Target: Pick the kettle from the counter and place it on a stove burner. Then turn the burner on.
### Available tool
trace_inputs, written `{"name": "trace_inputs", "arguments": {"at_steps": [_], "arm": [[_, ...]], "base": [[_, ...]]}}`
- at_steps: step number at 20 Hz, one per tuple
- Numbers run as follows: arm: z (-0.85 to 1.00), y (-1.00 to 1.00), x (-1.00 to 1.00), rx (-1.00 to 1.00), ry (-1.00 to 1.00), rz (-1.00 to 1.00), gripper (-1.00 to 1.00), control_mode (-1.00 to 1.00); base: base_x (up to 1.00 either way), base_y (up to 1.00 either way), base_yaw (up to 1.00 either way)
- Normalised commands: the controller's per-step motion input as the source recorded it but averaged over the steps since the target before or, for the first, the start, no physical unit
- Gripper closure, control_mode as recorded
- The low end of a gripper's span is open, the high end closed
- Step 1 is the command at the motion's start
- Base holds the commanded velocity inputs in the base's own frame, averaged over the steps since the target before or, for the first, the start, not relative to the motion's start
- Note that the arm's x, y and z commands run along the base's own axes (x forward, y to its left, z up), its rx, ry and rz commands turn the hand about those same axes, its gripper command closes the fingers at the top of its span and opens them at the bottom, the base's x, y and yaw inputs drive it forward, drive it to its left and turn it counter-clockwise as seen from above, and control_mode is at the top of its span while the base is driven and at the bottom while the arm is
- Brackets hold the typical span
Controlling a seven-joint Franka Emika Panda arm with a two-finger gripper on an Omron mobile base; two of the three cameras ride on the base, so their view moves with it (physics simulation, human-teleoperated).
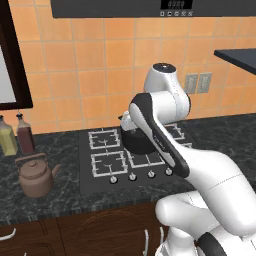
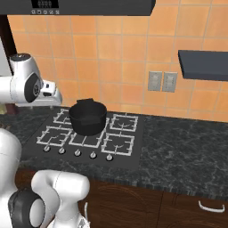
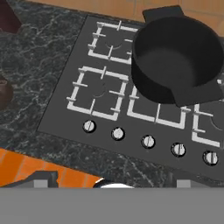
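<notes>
Kitchen scene: orange tiled wall, dark marbled counter (image 1: 65, 145) over brown cabinets, black gas stove (image 1: 100, 180) set into it.

Gripper (image 3: 109, 179) is hovering over the front edge of the stove, looking down at the knob row (image 3: 148, 141). Its two finger tips are showing at opposite ends of the hand view's bottom edge, so the jaws are standing wide apart with nothing between them.

Key relation: kettle (image 1: 35, 175) is sitting upright on the counter off the stove's left side, well apart from the jaws, near the counter's front. In the hand view a brown sliver (image 3: 4, 92) at the left edge is probably its belly, so the kettle is lying to the gripper's left. Its spout is pointing toward the stove and the arched handle is running over the knobbed lid; judged best grabbed from above at the handle.

Around: black pot (image 2: 88, 116) is occupying the middle of the stove, overlapping the centre grates. Front-left burner (image 3: 97, 91) and rear-left burner (image 3: 107, 40) are both bare and look like the nearest landing spots. Two bottles, one yellowish (image 1: 6, 136) and one dark red (image 1: 24, 132), are standing just behind the kettle by the wall.

Nothing is lying between the jaws and the kettle; the pot is sitting to the other side, out of the way.
</notes>
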Motion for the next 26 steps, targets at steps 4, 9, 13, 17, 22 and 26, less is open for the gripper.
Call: {"name": "trace_inputs", "arguments": {"at_steps": [4,9,13,17,22,26], "arm": [[-0.05,0.54,-0.05,0.01,-0.02,0.38,-1.0,-1.0],[-0.01,0.43,0.0,0.02,0.0,0.45,-1.0,-1.0],[0.0,0.44,0.0,0.01,0.0,0.43,-1.0,-1.0],[0.0,0.48,0.0,0.0,0.0,0.38,-1.0,-1.0],[-0.02,0.63,0.0,0.0,-0.07,0.17,-1.0,-1.0],[-0.23,0.71,0.0,-0.02,-0.05,0.08,-1.0,-1.0]], "base": [[0.0,0.0,0.0],[0.0,0.0,0.0],[0.0,0.0,0.0],[0.0,0.0,0.0],[0.0,0.0,0.0],[0.0,0.0,0.0]]}}
